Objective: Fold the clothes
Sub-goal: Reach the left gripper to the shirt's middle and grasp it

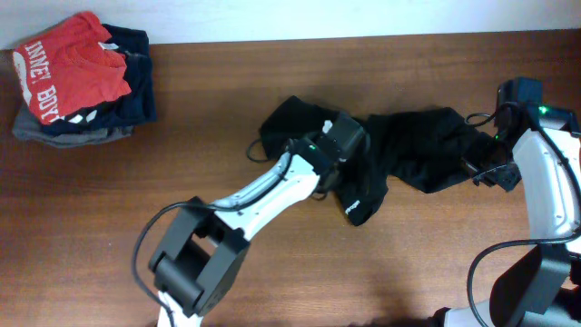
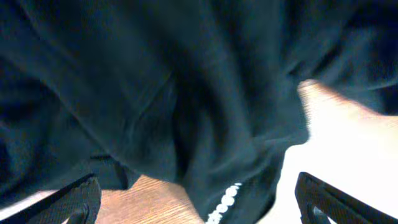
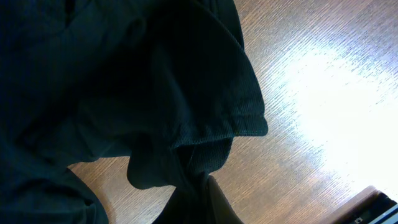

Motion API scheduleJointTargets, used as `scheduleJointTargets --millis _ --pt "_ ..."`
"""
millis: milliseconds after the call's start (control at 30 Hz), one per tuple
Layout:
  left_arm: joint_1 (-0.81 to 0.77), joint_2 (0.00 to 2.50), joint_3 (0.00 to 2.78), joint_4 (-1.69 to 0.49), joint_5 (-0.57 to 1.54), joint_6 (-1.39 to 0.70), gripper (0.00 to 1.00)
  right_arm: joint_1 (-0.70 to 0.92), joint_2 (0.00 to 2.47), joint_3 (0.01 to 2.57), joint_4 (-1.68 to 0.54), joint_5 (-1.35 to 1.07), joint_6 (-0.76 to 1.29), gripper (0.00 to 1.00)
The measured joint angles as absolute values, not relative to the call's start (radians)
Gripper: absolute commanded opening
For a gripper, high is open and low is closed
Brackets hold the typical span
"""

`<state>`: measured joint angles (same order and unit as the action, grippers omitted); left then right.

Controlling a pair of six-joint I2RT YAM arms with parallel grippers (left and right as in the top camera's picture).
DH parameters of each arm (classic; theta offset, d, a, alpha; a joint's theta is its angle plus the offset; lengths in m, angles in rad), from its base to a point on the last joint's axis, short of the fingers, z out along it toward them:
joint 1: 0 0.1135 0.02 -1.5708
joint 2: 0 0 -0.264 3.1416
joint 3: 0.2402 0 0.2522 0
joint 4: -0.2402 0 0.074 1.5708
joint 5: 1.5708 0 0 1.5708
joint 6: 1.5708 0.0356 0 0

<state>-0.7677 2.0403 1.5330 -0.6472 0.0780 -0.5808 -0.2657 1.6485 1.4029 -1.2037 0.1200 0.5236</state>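
The clothes (image 1: 413, 145) are one black top, lying crumpled across the middle of the wooden table. My left gripper (image 1: 349, 134) hovers over its left half, open. In the left wrist view its fingers (image 2: 74, 202) stand wide apart at the bottom corners, and the left gripper (image 2: 199, 210) has black folds and a small white logo mark (image 2: 225, 202) beneath it. My right gripper (image 1: 474, 166) is at the garment's right end. In the right wrist view the right gripper (image 3: 205, 199) is shut on a bunched, ribbed edge of the black fabric (image 3: 124, 93), lifting it slightly off the wood.
A stack of folded clothes sits at the back left corner: a red shirt with white lettering (image 1: 73, 68) on a navy garment (image 1: 136, 91) and a grey one (image 1: 36, 133). Bare wooden table (image 1: 363, 272) lies in front of the black top.
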Motion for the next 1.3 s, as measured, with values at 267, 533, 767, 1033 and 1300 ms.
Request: scheduleJointTargets --millis 267,533,767,1033,1300 --pt "-0.77 2.07 1.533 -0.699 0.125 -0.64 0.99 -0.266 1.649 1.403 -1.201 0.12 0.523 0.06" --pt "-0.783 2.111 1.534 -0.696 0.184 -0.729 0.96 -0.266 1.649 1.403 -1.2 0.12 0.523 0.07" --pt "-0.783 2.132 1.535 -0.684 0.206 -0.762 0.96 -0.266 1.649 1.403 -1.2 0.12 0.524 0.07" --pt "-0.783 2.144 1.536 -0.624 0.242 -0.786 0.84 -0.266 1.649 1.403 -1.2 0.12 0.523 0.07" --pt "-0.783 2.157 1.54 -0.599 0.263 -0.792 0.68 -0.266 1.649 1.403 -1.2 0.12 0.523 0.07"
